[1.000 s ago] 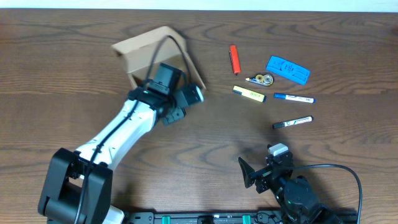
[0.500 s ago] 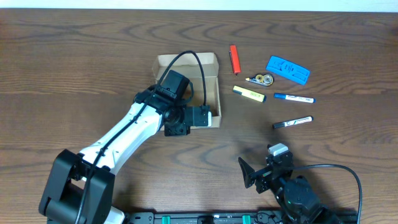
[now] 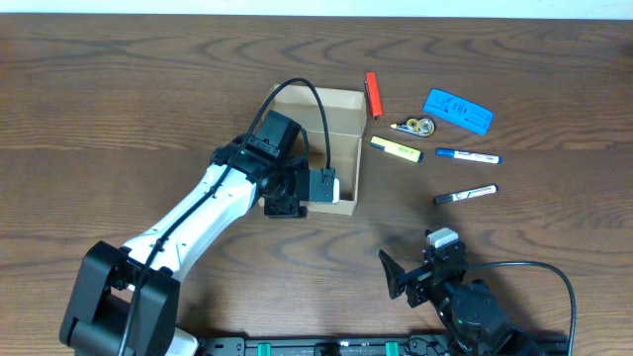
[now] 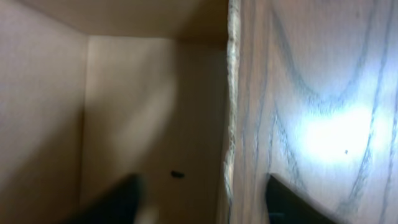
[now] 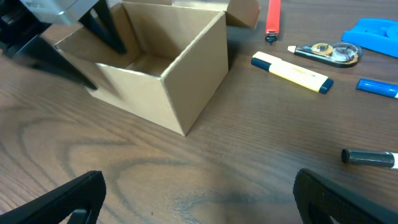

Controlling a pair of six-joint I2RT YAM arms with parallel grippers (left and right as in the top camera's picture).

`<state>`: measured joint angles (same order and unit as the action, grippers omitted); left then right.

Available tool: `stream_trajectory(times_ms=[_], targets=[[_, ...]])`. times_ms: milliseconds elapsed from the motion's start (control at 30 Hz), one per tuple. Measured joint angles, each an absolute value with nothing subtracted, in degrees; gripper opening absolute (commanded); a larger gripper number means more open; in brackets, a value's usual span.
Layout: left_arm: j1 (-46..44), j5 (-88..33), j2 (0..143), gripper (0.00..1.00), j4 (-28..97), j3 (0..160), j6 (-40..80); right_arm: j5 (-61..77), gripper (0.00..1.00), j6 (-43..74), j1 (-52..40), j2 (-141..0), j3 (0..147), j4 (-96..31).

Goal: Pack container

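The container (image 3: 341,119) is a tan cardboard box standing open-side up at mid-table, its flap lying behind it. My left gripper (image 3: 324,190) is at the box's near wall. In the left wrist view my left gripper (image 4: 205,202) stands open astride that wall's edge (image 4: 230,124), one finger inside the box and one over the table, neither touching it. My right gripper (image 5: 205,205) hangs open low over bare table in front of the container (image 5: 155,68), holding nothing.
Right of the box lie a red pen (image 3: 373,95), a yellow highlighter (image 3: 396,148), a correction tape (image 3: 415,126), a blue flat case (image 3: 458,111), a blue marker (image 3: 467,155) and a black marker (image 3: 465,194). The left arm (image 3: 198,213) crosses the table's left side.
The container has been swung from its tilted spot at the back left to the right and set open-side up. My left gripper has let go of its wall and opened.
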<state>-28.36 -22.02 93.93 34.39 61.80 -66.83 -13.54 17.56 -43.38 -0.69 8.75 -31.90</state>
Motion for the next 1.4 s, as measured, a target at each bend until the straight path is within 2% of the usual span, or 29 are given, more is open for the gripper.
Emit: stream_trajectory(times_ms=[133,200,367,500,567,767,867,1000,1300,1400], targets=[[-28.36,-22.06,93.03,0.98,34.52,61.87,-64.47,-13.54,0.99,17.56,-43.38,-0.69,8.75,-31.9],[-28.36,-22.04,91.35,0.95,34.65,62.24,-62.7,-13.54,0.99,17.56,-43.38,-0.69,8.75,-31.9],[-28.32,-20.73,83.24,0.97,34.46,65.1,-54.87,-13.54,0.99,17.56,-43.38,-0.69,8.75,-31.9],[-27.59,-15.97,77.34,0.83,34.11,66.87,-44.99,-13.54,0.99,17.56,-43.38,-0.69,8.75,-31.9],[-26.33,-13.28,76.25,0.83,34.44,67.11,-39.22,-13.54,0.99,17.56,-43.38,-0.69,8.75,-31.9],[-21.19,-8.93,79.61,0.82,37.43,67.11,-23.51,-13.54,0.99,17.56,-43.38,-0.69,8.75,-31.9],[-19.66,-8.19,82.59,0.84,38.17,67.11,-18.46,-13.56,0.99,17.56,-43.38,-0.69,8.75,-31.9],[-19.38,-7.14,86.59,0.82,38.22,67.11,-14.55,-13.54,0.99,17.56,-43.38,-0.69,8.75,-31.9],[-19.33,-4.62,93.43,0.41,37.06,67.11,-7.49,-13.54,0.99,17.56,-43.38,-0.69,8.75,-31.9],[-19.33,-4.29,95.22,0.33,36.99,67.11,-6.24,-13.54,0.99,17.56,-43.38,-0.69,8.75,-31.9]])
